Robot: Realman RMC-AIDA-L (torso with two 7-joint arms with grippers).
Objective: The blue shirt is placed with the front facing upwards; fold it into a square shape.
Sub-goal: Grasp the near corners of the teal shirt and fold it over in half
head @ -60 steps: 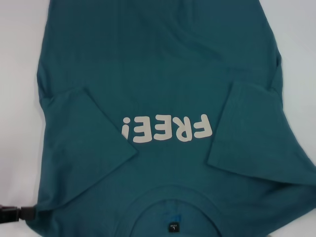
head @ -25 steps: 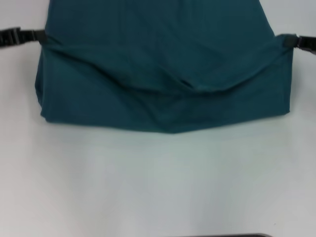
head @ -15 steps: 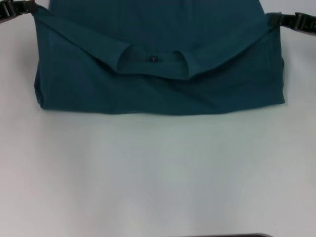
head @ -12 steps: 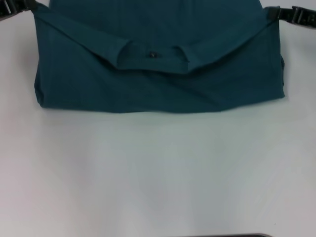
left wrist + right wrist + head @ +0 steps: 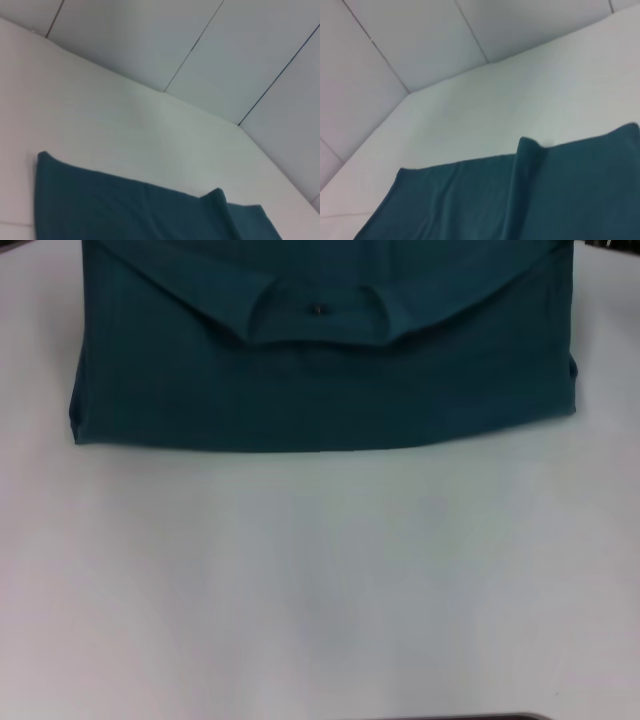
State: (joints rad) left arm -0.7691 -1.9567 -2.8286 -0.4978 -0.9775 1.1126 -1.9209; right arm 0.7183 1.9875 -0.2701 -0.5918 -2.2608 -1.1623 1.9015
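Tools come first, and here they are nearly out of sight: in the head view only a dark sliver shows at each far top corner, the left tool and the right tool, each just off a far corner of the cloth. Whether either is parted or clamped on fabric I cannot tell, and neither wrist view shows its own fingers.

Between them lies the large dark teal-blue cotton T-shirt, spread on the far half of the white bench. Its collar end is doubled over away from the robot, so the round neckband with its small dark label sits on top of the body, and the near edge is a fairly straight fold line. The folded flap sags toward the middle in a shallow V. Both wrist views look across flat teal cloth with one raised ridge toward the bench's back edge and a panelled wall.

The step, I judge, is laying this fold down. To do it well, both corners should descend level and together, with light outward tension to flatten the sag, and land square on the layer beneath before any release.
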